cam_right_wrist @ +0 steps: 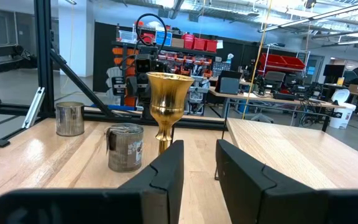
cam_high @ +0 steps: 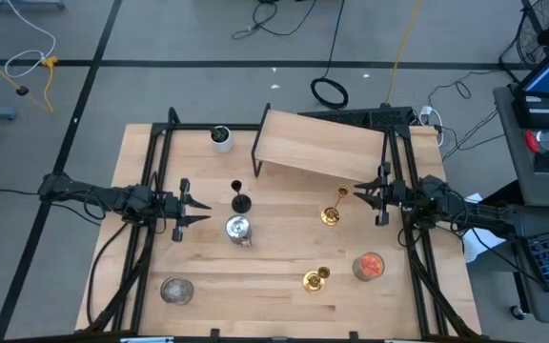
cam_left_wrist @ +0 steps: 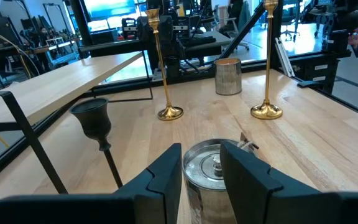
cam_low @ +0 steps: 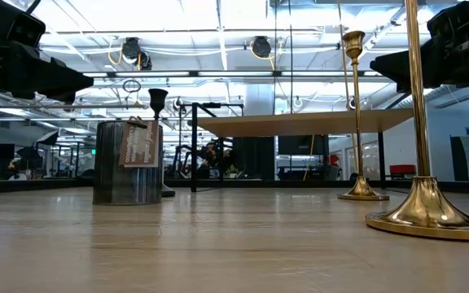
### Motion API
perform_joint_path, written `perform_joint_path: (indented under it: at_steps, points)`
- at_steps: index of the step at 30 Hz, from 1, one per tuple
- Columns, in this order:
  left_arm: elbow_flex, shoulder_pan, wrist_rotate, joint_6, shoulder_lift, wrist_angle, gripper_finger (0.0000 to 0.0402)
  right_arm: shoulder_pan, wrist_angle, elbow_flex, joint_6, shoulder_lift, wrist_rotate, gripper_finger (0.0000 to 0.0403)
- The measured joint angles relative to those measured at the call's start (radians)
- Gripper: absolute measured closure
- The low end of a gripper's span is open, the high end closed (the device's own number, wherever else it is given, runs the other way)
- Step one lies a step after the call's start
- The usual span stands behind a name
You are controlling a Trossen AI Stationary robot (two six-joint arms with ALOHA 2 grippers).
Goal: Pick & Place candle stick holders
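Left hand (cam_high: 201,211) sits well above the surface (cam_high: 274,276), fingers parted, nothing between them. Just ahead of its tips: a silvery glass cup (cam_high: 238,229) with a tag on it (looking down at it from the left wrist I see only a metal lid with a small knob on top, no candle). Slightly off to one side of that hand, a bit farther out, is the slim black stemmed holder (cam_high: 241,201), upright.

Right hand (cam_high: 359,196) is also released, fingers apart with a clear gap, gripping nothing. One brass holder (cam_high: 333,211) stands just in front of its fingertips, upright, not touched. The second brass holder (cam_high: 316,278) is farther off, toward the near edge, and the orange-red glass cup (cam_high: 369,266) is just beside that one; contents not readable.

Second silvery cup (cam_high: 176,290) is on the near side of the left hand, near the front corner. A white pot (cam_high: 221,137) with a small green plant sits at the far edge, next to a raised wooden shelf (cam_high: 322,152).
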Motion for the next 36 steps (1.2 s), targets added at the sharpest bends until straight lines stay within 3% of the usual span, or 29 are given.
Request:
perform_joint_path:
  at_steps: [7, 12, 24, 31, 36]
  points:
    - [0.0, 0.0, 0.0, 0.0, 0.0, 0.0, 0.0284, 0.0, 0.006, 0.0, 0.012, 0.0, 0.0, 0.0314]
    - [0.0, 0.0, 0.0, 0.001, 0.0, 0.001, 0.0284, 0.0, 0.062, 0.0, 0.161, 0.0, 0.001, 0.0314]
    - [0.0, 0.0, 0.0, -0.024, 0.0, 0.024, 0.0284, 0.001, 0.177, 0.0, 0.195, 0.002, 0.0, 0.0314]
    - [0.0, 0.0, 0.0, 0.189, 0.001, 0.04, 0.0284, 0.001, 0.201, 0.0, 0.236, 0.002, 0.0, 0.0314]
    - [0.011, 0.0, 0.0, 0.227, 0.002, 0.04, 0.0284, 0.001, 0.201, 0.0, 0.277, 0.002, 0.0, 0.0314]
